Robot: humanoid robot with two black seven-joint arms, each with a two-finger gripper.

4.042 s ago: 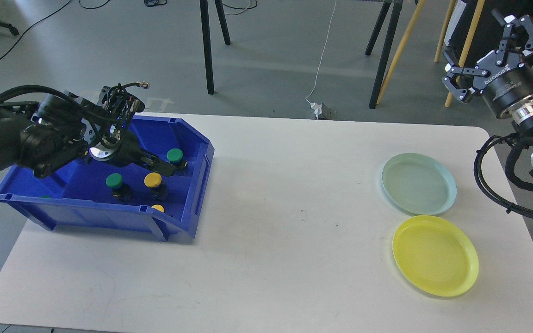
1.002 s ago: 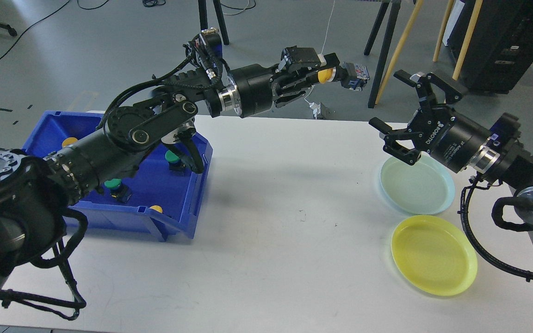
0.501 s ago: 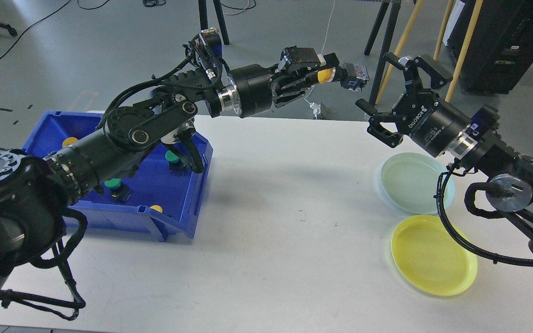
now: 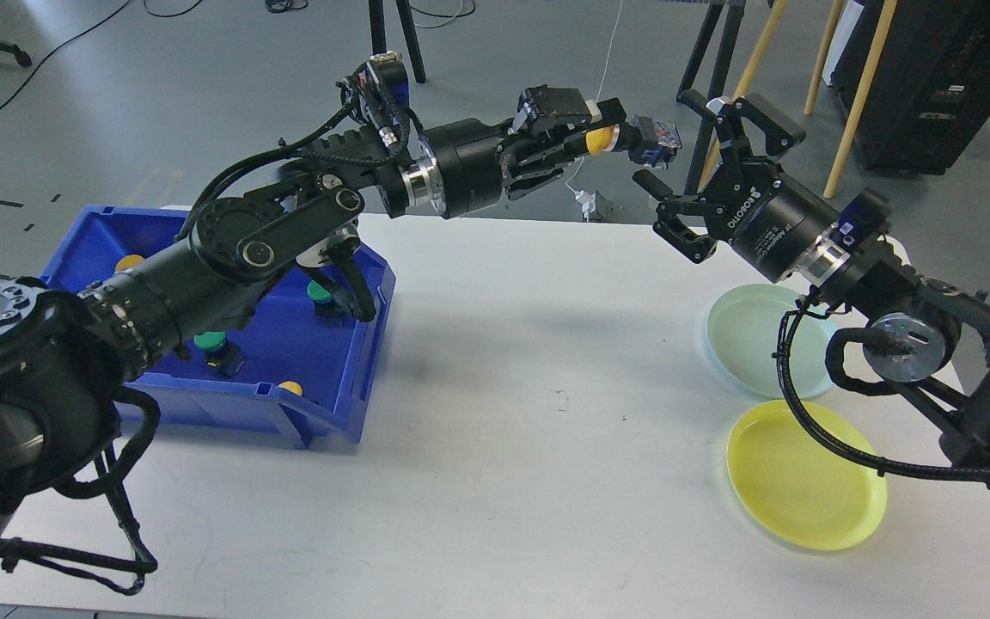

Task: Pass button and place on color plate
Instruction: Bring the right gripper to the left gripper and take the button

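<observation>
Yellow button (image 4: 602, 138) (in left hand (image 4: 608, 129))

Glossy plastic on the yellow plate (image 4: 806, 486) and the pale green plate (image 4: 753, 340) at right, smooth shiny blue plastic on the bin (image 4: 349, 378) at left, a matt white table (image 4: 529, 481), and matt black arm casings with polished metal rings.

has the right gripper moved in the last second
Yes. The right gripper has gone left, off the green plate, toward the yellow button.
</observation>
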